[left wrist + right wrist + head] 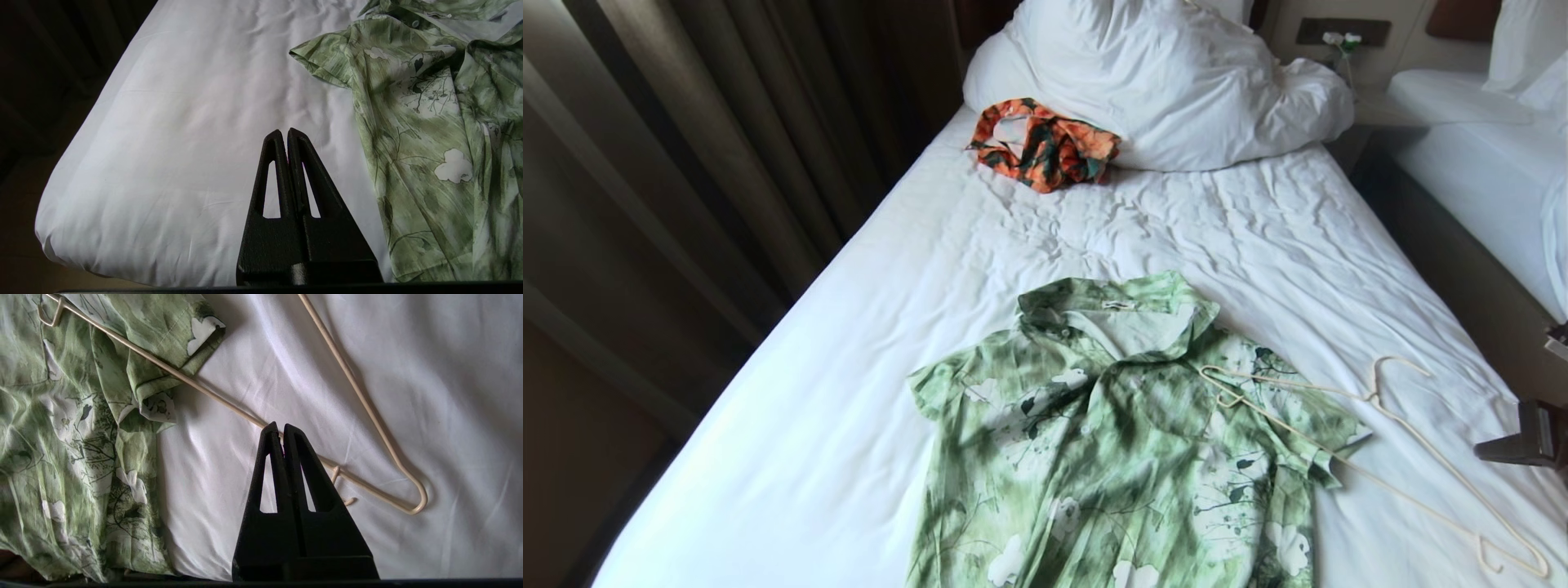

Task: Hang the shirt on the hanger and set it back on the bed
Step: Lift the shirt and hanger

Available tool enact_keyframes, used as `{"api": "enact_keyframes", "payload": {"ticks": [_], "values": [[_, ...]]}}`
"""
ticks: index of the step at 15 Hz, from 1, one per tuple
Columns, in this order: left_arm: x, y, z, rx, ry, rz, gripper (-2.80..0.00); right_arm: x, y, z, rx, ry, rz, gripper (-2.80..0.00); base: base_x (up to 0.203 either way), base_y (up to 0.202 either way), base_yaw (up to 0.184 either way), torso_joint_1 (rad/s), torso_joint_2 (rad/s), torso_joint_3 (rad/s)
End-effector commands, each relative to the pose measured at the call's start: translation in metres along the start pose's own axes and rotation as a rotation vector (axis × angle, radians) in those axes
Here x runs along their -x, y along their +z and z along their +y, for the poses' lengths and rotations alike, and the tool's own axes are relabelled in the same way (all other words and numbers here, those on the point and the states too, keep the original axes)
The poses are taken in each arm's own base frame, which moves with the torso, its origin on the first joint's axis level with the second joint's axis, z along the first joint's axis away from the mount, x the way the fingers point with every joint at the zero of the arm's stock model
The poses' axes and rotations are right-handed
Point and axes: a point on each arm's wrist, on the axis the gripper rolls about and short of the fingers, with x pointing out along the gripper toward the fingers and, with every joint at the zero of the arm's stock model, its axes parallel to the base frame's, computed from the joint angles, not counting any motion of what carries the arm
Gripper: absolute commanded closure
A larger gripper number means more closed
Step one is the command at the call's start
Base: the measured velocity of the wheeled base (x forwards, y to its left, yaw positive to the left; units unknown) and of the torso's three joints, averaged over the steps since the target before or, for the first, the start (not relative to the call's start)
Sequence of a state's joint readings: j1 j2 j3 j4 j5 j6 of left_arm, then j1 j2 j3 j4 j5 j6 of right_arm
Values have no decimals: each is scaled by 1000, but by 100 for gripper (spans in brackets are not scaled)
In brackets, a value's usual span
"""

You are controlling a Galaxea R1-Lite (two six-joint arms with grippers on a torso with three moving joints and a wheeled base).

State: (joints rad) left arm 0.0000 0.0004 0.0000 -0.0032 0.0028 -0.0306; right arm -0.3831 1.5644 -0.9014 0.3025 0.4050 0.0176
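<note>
Opening step — nothing picked up yet, hanger to be taken first.
The right hand (282, 426) hovers with fingers together over the hanger (229, 403), whose bar runs just beneath its tips — it must open before gripping. The shirt (1119, 441) lies flat on the bed (849, 327) beside it; the left hand (284, 132), also closed, waits near the shirt's far sleeve.

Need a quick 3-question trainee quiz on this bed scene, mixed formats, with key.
1. True or false: the hanger lies wholly clear of the shirt.
2. Which gripper is near the hanger: A left gripper, B right gripper?
3. Fill in: the orange garment lies against the white ____.

Key: 1 false, one end rests on the shirt's sleeve. 2 B, shut. 3 duvet.
</note>
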Motion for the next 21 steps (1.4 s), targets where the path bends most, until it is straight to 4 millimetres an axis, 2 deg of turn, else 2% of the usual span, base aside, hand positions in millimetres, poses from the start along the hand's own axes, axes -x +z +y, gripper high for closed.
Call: {"api": "enact_keyframes", "payload": {"ticks": [1, 5, 9, 10, 14, 17, 21], "values": [[0, 0, 0, 0, 0, 0, 0, -9, 10, -16, -24, 18, 54, 0, 0, 0, 0, 0, 0, 0], [0, 0, 0, 0, 0, 0, 0, -14, 26, -43, 0, 71, 141, 0, 0, 0, 0, 0, 0, 0], [0, 0, 0, 0, 0, -2, 0, -20, 35, -72, 33, 145, 136, 0, 0, 0, 0, 0, 0, 0], [0, 0, 0, 0, 0, 0, 0, -20, 35, -77, 45, 185, 126, -280, 0, 0, 0, 0, 0, 0], [0, 0, 0, 0, 0, 0, 0, -24, 39, -90, 38, 241, 115, -280, 0, 0, 0, 0, 0, 0], [0, 0, 0, 0, 0, -1, 0, -31, 42, -93, 17, 359, 77, -280, 0, 0, 0, 0, 0, 0], [0, 0, 0, 0, 0, 0, 0, -58, 36, -102, 94, 484, 73, -280, 0, 0, 0, 0, 0, 0]]}}
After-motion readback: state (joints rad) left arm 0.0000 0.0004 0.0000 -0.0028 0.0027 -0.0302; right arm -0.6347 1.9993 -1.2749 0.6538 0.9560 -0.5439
